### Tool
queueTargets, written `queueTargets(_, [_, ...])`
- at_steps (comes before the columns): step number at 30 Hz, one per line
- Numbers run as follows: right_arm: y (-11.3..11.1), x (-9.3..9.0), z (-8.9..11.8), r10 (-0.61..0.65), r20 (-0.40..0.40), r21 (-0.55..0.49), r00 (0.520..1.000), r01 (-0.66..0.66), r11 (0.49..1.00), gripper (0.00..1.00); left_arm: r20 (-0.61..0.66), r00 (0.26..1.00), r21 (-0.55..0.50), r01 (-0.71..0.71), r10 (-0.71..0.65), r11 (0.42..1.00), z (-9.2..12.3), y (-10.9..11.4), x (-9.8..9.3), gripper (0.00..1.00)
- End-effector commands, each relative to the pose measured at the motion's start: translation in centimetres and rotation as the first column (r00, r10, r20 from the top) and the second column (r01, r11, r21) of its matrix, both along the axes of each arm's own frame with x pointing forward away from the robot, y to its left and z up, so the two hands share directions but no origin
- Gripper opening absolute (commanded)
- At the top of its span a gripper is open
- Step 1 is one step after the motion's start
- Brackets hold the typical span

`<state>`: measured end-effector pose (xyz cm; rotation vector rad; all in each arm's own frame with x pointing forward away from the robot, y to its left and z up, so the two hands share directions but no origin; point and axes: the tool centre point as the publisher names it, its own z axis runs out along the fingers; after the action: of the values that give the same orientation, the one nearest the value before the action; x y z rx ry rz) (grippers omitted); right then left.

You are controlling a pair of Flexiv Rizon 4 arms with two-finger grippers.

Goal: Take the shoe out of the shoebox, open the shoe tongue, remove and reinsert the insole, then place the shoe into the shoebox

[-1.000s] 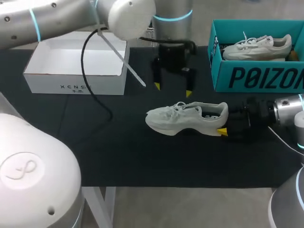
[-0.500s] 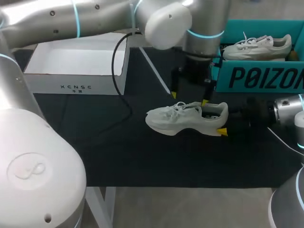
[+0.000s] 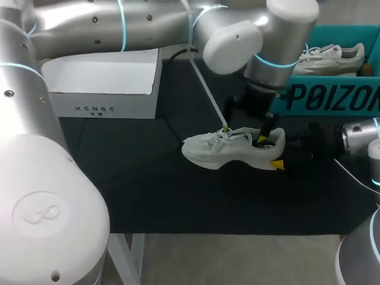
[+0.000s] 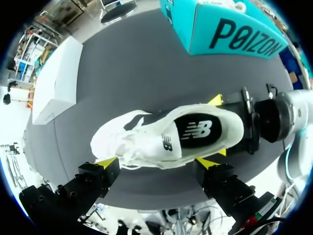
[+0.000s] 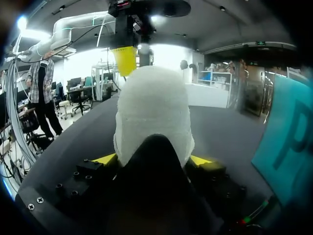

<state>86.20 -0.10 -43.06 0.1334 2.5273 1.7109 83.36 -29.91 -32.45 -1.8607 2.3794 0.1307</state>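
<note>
A white sneaker (image 3: pixel 233 149) stands on its sole in the middle of the black mat, toe to the left. My right gripper (image 3: pixel 280 155) comes in from the right and is shut on the heel (image 5: pixel 152 112), a yellow pad on each side. My left gripper (image 3: pixel 243 134) reaches across from the left and hangs open just over the sneaker, one tip by the laces, the other at the collar opening. In the left wrist view the sneaker (image 4: pixel 166 137) lies ahead of the left gripper (image 4: pixel 156 161), its dark insole (image 4: pixel 198 131) showing.
A teal shoebox (image 3: pixel 320 98) stands at the back right with a second white shoe (image 3: pixel 323 59) inside, close behind my left wrist. A white open box (image 3: pixel 101 89) sits at the back left. A cable from the left arm hangs over the mat.
My left arm has swung from behind the sneaker toward the right and down, bringing its open gripper onto the shoe. The right gripper and the sneaker have stayed put.
</note>
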Motion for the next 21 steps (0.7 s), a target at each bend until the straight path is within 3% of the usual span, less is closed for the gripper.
queueTargets(1, [0.1,0.2,-0.2,-0.002,0.001,-0.002,1.000,0.002,1.000,0.00,0.003,1.000,0.021,-0.014,0.014,1.000,-1.0,-0.4,0.1,1.00])
queueTargets(21, [0.1,0.2,-0.2,-0.002,0.001,-0.002,1.000,0.002,1.000,0.00,0.038,0.998,0.030,-0.060,0.059,0.998,-2.3,-0.6,1.2,1.00])
